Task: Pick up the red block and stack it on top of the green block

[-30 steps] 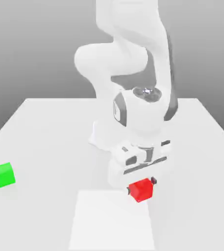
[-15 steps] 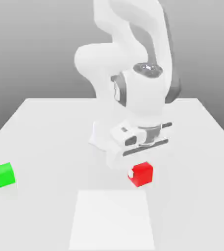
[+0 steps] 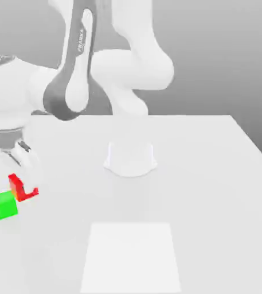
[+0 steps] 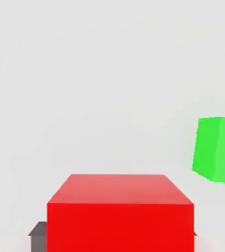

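Note:
My gripper [image 3: 23, 185] is shut on the red block [image 3: 15, 185], holding it off the table at the exterior view's left. The green block [image 3: 6, 205] rests on the table just below and slightly left of the red one; I cannot tell if they touch. In the hand view the red block [image 4: 119, 211] sits between my fingers, with a grey fingertip [image 4: 37, 231] showing at its side. The green block [image 4: 216, 149] lies farther down and off to one side, not straight under the red cube.
The white table [image 3: 213, 172] carries the arm's round base [image 3: 131, 158] at its middle. A paler square patch [image 3: 132, 258] marks the near part of the table. The table's left edge runs close to the green block.
The arm has swung from the table's middle to the exterior view's left, carrying the red block with it. The red block now hangs right beside the green block.

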